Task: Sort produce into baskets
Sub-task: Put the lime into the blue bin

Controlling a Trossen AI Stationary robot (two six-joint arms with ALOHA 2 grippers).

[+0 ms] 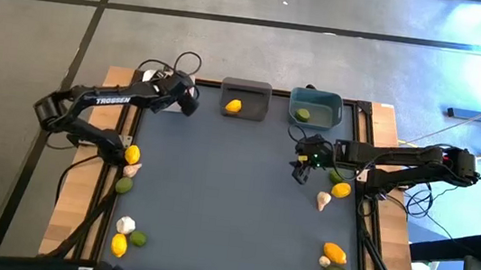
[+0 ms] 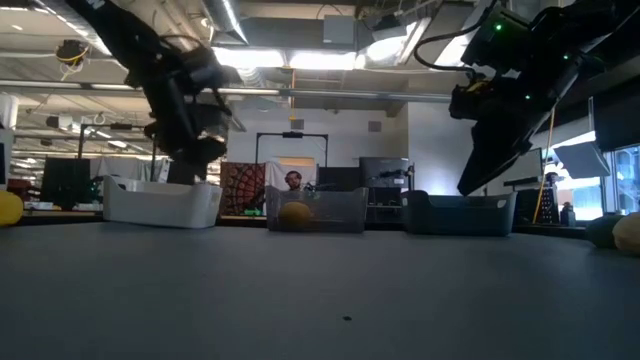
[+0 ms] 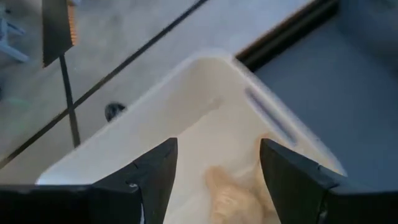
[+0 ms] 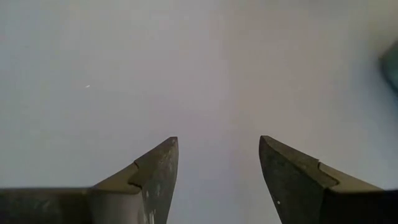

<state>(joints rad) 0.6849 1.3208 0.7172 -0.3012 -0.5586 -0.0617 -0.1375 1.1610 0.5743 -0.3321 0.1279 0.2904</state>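
Upper left, over the white bin (image 3: 205, 93) | my left gripper (image 3: 214, 180) parted above a garlic bulb (image 3: 233, 196) | right gripper (image 4: 214, 180) parted, empty | risk: snagging the bin's rim.

table (image 1: 233, 198) dark grey | bins: white (image 2: 160, 203), dark grey (image 1: 247, 95), teal-blue (image 1: 316, 105) | produce: yellow lemon (image 1: 234, 107), green lime (image 1: 303, 115)

Camera set: four views, one desk (image 1: 232, 207).
High: straight down, whole desk. Low: desk-top level, facing the white bin (image 2: 160, 203) and room beyond. Left wrist: close above that same white bin (image 3: 205, 106). Right wrist: close over bare desk (image 4: 199, 74).
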